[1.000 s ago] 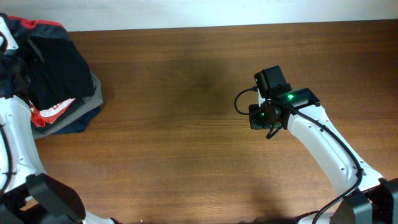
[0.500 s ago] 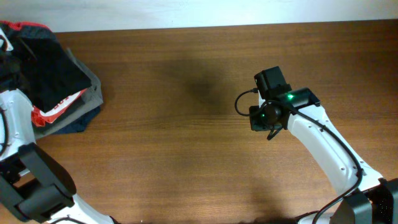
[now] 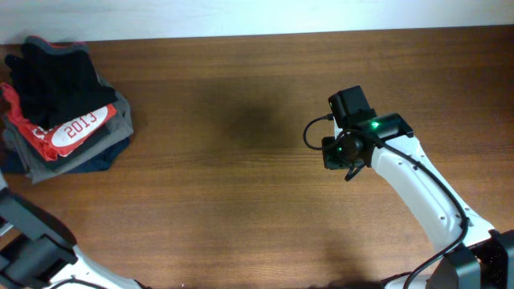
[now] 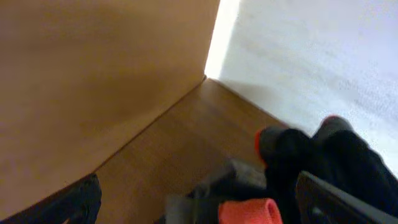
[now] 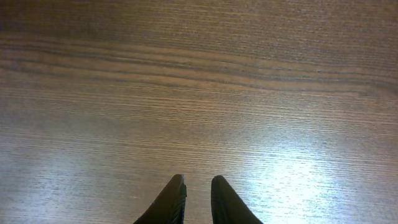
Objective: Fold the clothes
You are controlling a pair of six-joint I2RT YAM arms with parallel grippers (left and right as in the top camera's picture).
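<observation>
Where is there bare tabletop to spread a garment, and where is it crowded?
Crowded far-left: black trousers atop red T-shirt and grey folded garments. Bare brown wooden table from there to the right gripper, and the near middle.

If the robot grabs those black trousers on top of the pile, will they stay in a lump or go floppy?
Probably floppy: the black trousers lie crumpled in soft folds, so lifted by one spot they'd likely droop. Sitting loosely atop the red T-shirt, they might slide off if pushed.
</observation>
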